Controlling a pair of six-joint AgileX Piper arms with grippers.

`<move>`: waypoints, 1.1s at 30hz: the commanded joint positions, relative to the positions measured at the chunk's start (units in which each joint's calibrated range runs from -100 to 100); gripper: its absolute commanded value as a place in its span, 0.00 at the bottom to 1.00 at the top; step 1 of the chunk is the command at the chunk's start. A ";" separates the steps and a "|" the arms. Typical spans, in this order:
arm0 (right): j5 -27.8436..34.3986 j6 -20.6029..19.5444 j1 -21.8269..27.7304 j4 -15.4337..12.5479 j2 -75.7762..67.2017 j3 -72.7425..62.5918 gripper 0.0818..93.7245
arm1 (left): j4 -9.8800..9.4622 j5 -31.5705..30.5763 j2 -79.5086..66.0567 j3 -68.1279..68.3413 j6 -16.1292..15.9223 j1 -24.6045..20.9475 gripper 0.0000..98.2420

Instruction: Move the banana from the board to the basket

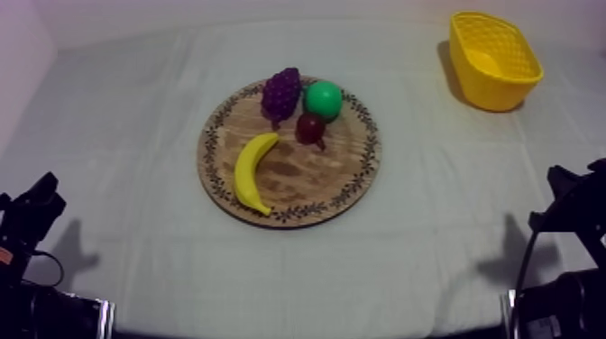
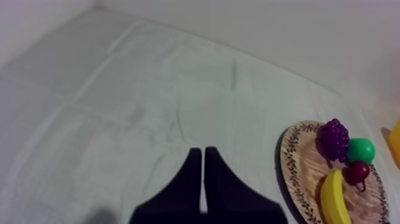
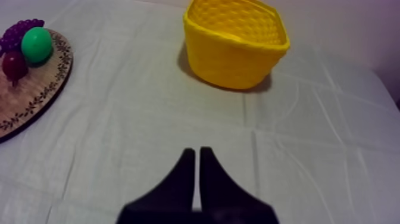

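Note:
The yellow banana (image 1: 253,171) lies curved on the left half of the round wooden board (image 1: 307,185), mid-table. The yellow basket (image 1: 494,59) stands at the far right, with nothing visible inside. My left gripper (image 1: 38,198) hovers above the table at the left edge, well away from the board. Its fingers (image 2: 193,173) lie together as a narrow wedge over bare cloth, with the banana (image 2: 334,196) off to the side. My right gripper (image 1: 570,191) hovers above the table at the right edge. Its fingers (image 3: 205,173) are also pressed together, with the basket (image 3: 235,44) ahead of them.
On the board's far side sit purple grapes (image 1: 281,92), a round green fruit (image 1: 324,99) and a small red fruit (image 1: 311,128) close to the banana's upper tip. Grey-white cloth (image 1: 433,234) stretches between board, basket and arms.

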 commanded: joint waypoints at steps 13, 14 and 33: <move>0.03 0.00 -0.01 -0.03 0.00 0.04 0.00 | -0.01 0.01 -0.03 0.03 0.01 0.02 0.00; 0.03 0.00 -0.01 -0.03 0.00 0.04 0.00 | -0.01 0.01 -0.03 0.03 0.01 0.02 0.00; -0.02 -3.76 -0.16 -0.03 0.00 0.04 0.00 | -0.01 0.01 -0.03 0.03 0.01 0.02 0.00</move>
